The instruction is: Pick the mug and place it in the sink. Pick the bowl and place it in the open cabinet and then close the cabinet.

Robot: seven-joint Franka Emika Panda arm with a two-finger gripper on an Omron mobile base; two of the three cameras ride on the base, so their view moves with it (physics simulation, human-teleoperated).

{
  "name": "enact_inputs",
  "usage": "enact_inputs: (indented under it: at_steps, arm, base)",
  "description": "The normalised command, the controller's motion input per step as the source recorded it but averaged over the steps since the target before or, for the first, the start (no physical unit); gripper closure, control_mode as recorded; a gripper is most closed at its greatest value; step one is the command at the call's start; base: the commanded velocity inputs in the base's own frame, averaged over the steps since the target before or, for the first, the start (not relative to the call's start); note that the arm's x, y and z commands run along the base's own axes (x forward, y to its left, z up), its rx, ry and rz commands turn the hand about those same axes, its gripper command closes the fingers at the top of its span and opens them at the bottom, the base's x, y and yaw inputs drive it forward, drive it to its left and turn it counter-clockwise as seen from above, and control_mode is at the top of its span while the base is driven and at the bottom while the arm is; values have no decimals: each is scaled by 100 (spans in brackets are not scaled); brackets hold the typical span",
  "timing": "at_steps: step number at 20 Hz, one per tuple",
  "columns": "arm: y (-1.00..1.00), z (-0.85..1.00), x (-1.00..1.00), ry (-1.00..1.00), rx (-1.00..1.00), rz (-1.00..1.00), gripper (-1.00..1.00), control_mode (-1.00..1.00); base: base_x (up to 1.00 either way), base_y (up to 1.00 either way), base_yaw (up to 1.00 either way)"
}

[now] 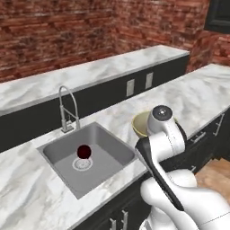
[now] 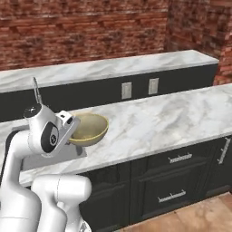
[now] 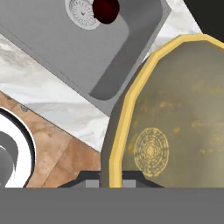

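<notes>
Bowl (image 3: 175,113) is the active item. The jaws are clamped on its near rim: in the hand view the yellow rim runs straight down between the two dark tips, with the bowl's inside and the ring pattern at its bottom facing the camera. In the right base view the bowl (image 2: 90,128) sits right at the gripper (image 2: 72,129), open side up and slightly tipped, just off the sink's right edge. Its foot is held up clear of the counter.

A rim pinch makes sense: the bowl is too wide to span, so one finger goes inside the wall and one outside. Downside: the weight hangs off one edge, so it will probably tilt on the carry.

Mug (image 1: 84,152) is in the sink (image 1: 58,155), by the drain, well left of the bowl. The hand view shows it too, mug (image 3: 106,9) beside the drain grate. I judge the first half of the task done.

Faucet (image 1: 67,108) stands behind the sink, clear of the bowl.

A dark cabinet corner (image 1: 220,15) shows far up and right of the sink on the brick wall; I can't tell if the door is open. The remaining work is to carry up and right, set the bowl on the shelf, and shut the door. The arm needs a long reach upward, so the base may have to move.
</notes>
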Motion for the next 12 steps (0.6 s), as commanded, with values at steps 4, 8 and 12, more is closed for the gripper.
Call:
enact_inputs:
  at_steps: [4, 8, 12]
  arm:
    - [0, 0, 0, 0, 0, 0, 100, 100]
    - [0, 0, 0, 0, 0, 0, 100, 100]
    - [0, 0, 0, 0, 0, 0, 100, 100]
  base:
    - [4, 8, -66]
    - [0, 10, -66]
    - [26, 1, -66]
